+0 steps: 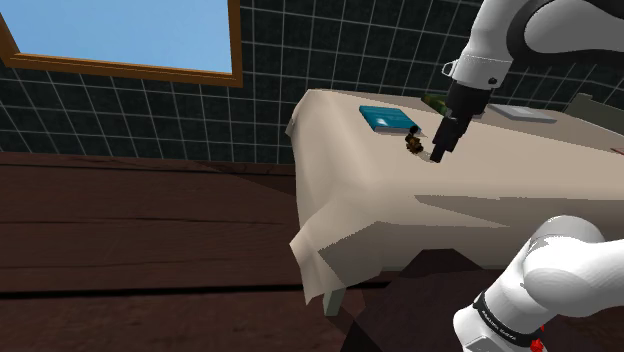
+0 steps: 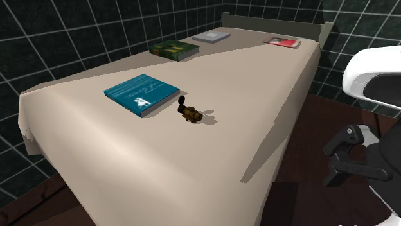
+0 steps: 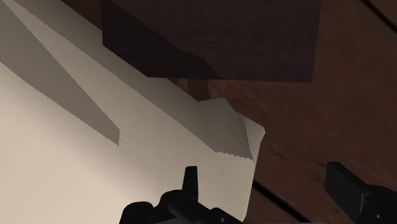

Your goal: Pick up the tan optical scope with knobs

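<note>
Scope (image 2: 189,114) is lying on the cream-draped table (image 2: 128,167), about midway between its two long edges. It is sitting toward the end away from the raised board, just beside a corner of a teal book (image 2: 141,94). It is showing tan-brown, with darker knobs and a black piece at one end.

By its look, I am judging it to be small, rigid and fairly light. Its rounded body could be rolling or twisting out of a poor pinch, and the protruding knobs could be catching a finger. The safest hold is probably a pinch across the plain barrel between the knobs, with one finger on each side of its long axis and both keeping off the book.

Gripper (image 2: 334,160) is hanging beyond the table's long edge, well apart from the scope. In the wrist view its fingers (image 3: 189,181) are standing spread with nothing between them, looking past a hanging corner of the cloth to the dark wooden floor. In the shoulder view the white forearm is coming down from the upper right with the hand pointing downward. There the hand is lining up close to the scope, which seems to be only the sightline.
</note>
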{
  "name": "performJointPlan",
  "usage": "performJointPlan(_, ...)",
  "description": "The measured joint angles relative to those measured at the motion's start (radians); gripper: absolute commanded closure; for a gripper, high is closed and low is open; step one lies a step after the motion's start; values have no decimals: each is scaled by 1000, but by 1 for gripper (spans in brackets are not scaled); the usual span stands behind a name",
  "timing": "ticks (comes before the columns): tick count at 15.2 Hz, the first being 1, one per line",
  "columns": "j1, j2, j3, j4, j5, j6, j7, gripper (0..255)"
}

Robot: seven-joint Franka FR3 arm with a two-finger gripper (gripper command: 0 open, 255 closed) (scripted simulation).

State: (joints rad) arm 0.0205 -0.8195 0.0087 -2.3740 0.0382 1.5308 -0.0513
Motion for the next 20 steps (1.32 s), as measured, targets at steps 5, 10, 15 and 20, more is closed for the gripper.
performJointPlan(5,-22,36,-65,-10,-45,47,-71,0)
performJointPlan(10,-51,140,-163,13,-101,135,-176,0)
performJointPlan(15,-72,248,-256,47,-137,217,-279,0)
performJointPlan(20,-86,394,-356,114,-146,304,-396,0)
